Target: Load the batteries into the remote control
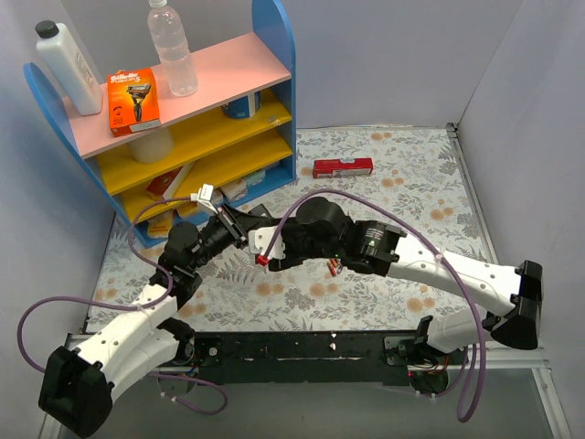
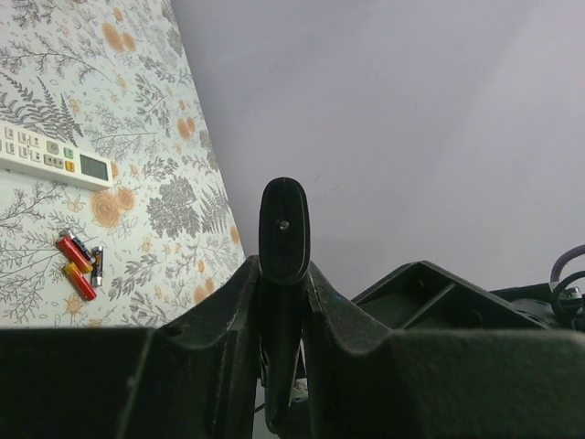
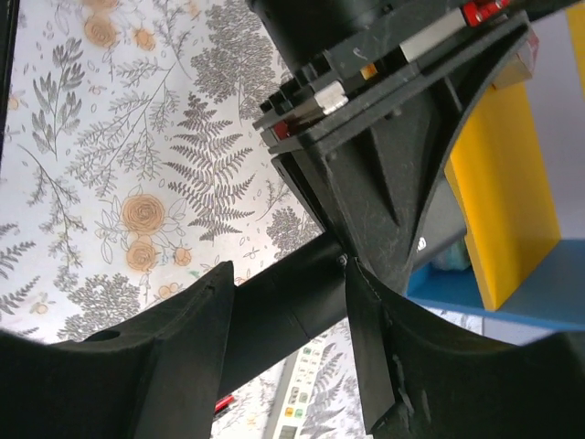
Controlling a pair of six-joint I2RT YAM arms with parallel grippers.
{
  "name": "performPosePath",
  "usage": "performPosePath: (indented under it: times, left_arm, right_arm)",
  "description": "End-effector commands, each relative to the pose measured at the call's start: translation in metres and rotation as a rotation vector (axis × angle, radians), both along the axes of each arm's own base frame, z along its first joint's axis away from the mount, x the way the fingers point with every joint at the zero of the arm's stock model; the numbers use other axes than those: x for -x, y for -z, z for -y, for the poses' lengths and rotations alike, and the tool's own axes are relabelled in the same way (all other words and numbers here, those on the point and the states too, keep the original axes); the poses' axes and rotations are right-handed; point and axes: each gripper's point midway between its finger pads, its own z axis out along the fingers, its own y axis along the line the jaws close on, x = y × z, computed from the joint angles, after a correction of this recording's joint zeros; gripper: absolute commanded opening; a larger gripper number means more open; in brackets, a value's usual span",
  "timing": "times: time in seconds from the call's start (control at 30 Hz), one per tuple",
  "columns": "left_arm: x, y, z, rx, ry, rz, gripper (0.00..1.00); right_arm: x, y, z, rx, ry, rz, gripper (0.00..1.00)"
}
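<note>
Over floral cloth (image 1: 384, 183) our left claw (image 2: 281, 267) clamps a dark bar (image 2: 283, 219), batteries (image 2: 78, 265) at nine o'clock; right claw (image 3: 288, 285) grip eludes us.

White remote control (image 2: 55, 163) lies flat, buttons up, with the batteries (image 2: 73, 252), two red plus darker ones, in a loose cluster nearby, not loaded.

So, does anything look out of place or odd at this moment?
Nothing is spilled or broken. One oddity: the left end effector grips a dark slim object in the air, and the right end effector appears to straddle it too, while the batteries lie loose near the white remote.
</note>
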Motion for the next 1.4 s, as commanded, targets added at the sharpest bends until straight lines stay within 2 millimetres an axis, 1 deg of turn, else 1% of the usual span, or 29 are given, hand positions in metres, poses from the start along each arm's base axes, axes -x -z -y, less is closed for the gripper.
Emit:
performPosePath:
  times: [0.0, 0.07, 0.1, 0.17, 0.2, 0.27, 0.3, 0.33, 0.37, 0.47, 0.6, 0.63, 0.67, 0.7, 0.73, 0.8, 0.83, 0.87, 0.93, 0.97, 1.03, 1.07, 1.13, 1.17, 1.2, 1.27, 1.3, 1.33, 1.37]
  left_arm:
    - [-0.008, -0.010, -0.005, -0.114, -0.064, -0.035, 0.00]
    - [-0.014, 0.004, -0.008, -0.192, -0.090, -0.068, 0.00]
    - [-0.016, 0.007, -0.009, -0.210, -0.096, -0.076, 0.00]
    - [-0.021, 0.019, -0.010, -0.251, -0.113, -0.128, 0.00]
    - [-0.022, 0.022, -0.009, -0.262, -0.113, -0.138, 0.00]
    - [-0.026, 0.034, -0.011, -0.302, -0.124, -0.181, 0.00]
    - [-0.028, 0.037, -0.012, -0.316, -0.133, -0.191, 0.00]
    - [-0.028, 0.044, -0.014, -0.343, -0.142, -0.210, 0.00]
    - [-0.031, 0.045, -0.015, -0.369, -0.148, -0.201, 0.00]
    - [-0.034, 0.059, -0.017, -0.436, -0.146, -0.222, 0.00]
    - [-0.037, 0.075, -0.017, -0.519, -0.123, -0.201, 0.00]
    - [-0.038, 0.087, -0.016, -0.548, -0.110, -0.227, 0.01]
    - [-0.039, 0.092, -0.016, -0.570, -0.102, -0.232, 0.01]
    - [-0.041, 0.095, -0.015, -0.600, -0.089, -0.222, 0.01]
    - [-0.042, 0.109, -0.015, -0.641, -0.075, -0.251, 0.03]
    - [-0.047, 0.121, -0.018, -0.702, -0.072, -0.272, 0.04]
    - [-0.049, 0.122, -0.020, -0.755, -0.062, -0.261, 0.04]
    - [-0.052, 0.134, -0.021, -0.796, -0.050, -0.285, 0.06]
    - [-0.056, 0.142, -0.026, -0.867, -0.041, -0.275, 0.07]
    - [-0.057, 0.152, -0.027, -0.893, -0.032, -0.284, 0.07]
    - [-0.061, 0.162, -0.031, -0.935, -0.041, -0.290, 0.07]
    - [-0.064, 0.164, -0.034, -0.966, -0.041, -0.277, 0.07]
    - [-0.067, 0.178, -0.038, -1.028, -0.025, -0.307, 0.08]
    - [-0.073, 0.180, -0.040, -1.060, -0.032, -0.299, 0.08]
    - [-0.074, 0.190, -0.042, -1.084, -0.020, -0.317, 0.09]
    - [-0.077, 0.199, -0.044, -1.092, -0.013, -0.326, 0.09]
    - [-0.078, 0.203, -0.046, -1.100, -0.015, -0.334, 0.12]
    - [-0.077, 0.213, -0.048, -1.125, -0.001, -0.359, 0.14]
    - [-0.078, 0.216, -0.050, -1.145, 0.004, -0.370, 0.17]
  right_arm:
    - [-0.005, -0.021, 0.021, -0.104, 0.157, -0.112, 0.62]
    - [-0.004, -0.031, 0.026, -0.156, 0.196, -0.149, 0.66]
    - [-0.007, -0.032, 0.030, -0.177, 0.250, -0.179, 0.72]
    - [-0.012, -0.035, 0.040, -0.204, 0.327, -0.198, 0.81]
    - [-0.020, -0.035, 0.047, -0.226, 0.410, -0.222, 0.90]
    - [-0.022, -0.036, 0.055, -0.254, 0.464, -0.255, 0.97]
    - [-0.026, -0.036, 0.060, -0.266, 0.496, -0.267, 0.98]
    - [-0.027, -0.039, 0.063, -0.301, 0.537, -0.306, 0.98]
    - [-0.030, -0.033, 0.068, -0.305, 0.576, -0.315, 0.98]
    - [-0.040, -0.028, 0.083, -0.343, 0.672, -0.351, 0.98]
    - [-0.062, -0.002, 0.112, -0.339, 0.867, -0.411, 0.98]
    - [-0.066, 0.003, 0.117, -0.338, 0.902, -0.424, 0.98]
    - [-0.066, 0.010, 0.124, -0.337, 0.955, -0.460, 0.98]
    - [-0.075, 0.015, 0.135, -0.341, 1.016, -0.466, 0.97]
    - [-0.077, 0.023, 0.140, -0.334, 1.049, -0.485, 0.97]
    - [-0.082, 0.033, 0.154, -0.347, 1.137, -0.526, 0.96]
    - [-0.083, 0.040, 0.160, -0.344, 1.165, -0.541, 0.96]
    - [-0.083, 0.043, 0.163, -0.348, 1.178, -0.556, 0.96]
    - [-0.085, 0.047, 0.169, -0.372, 1.196, -0.601, 0.96]
    - [-0.083, 0.055, 0.170, -0.365, 1.201, -0.619, 0.96]
    - [-0.085, 0.055, 0.173, -0.397, 1.208, -0.645, 0.95]
    - [-0.084, 0.061, 0.175, -0.390, 1.216, -0.652, 0.95]
    - [-0.086, 0.064, 0.180, -0.398, 1.239, -0.665, 0.95]
    - [-0.087, 0.066, 0.181, -0.396, 1.245, -0.668, 0.95]
    - [-0.087, 0.069, 0.184, -0.392, 1.256, -0.676, 0.95]
    - [-0.088, 0.072, 0.186, -0.391, 1.264, -0.685, 0.95]
    - [-0.088, 0.073, 0.188, -0.392, 1.268, -0.690, 0.95]
    - [-0.088, 0.074, 0.188, -0.392, 1.269, -0.692, 0.95]
    - [-0.089, 0.075, 0.189, -0.389, 1.273, -0.693, 0.95]
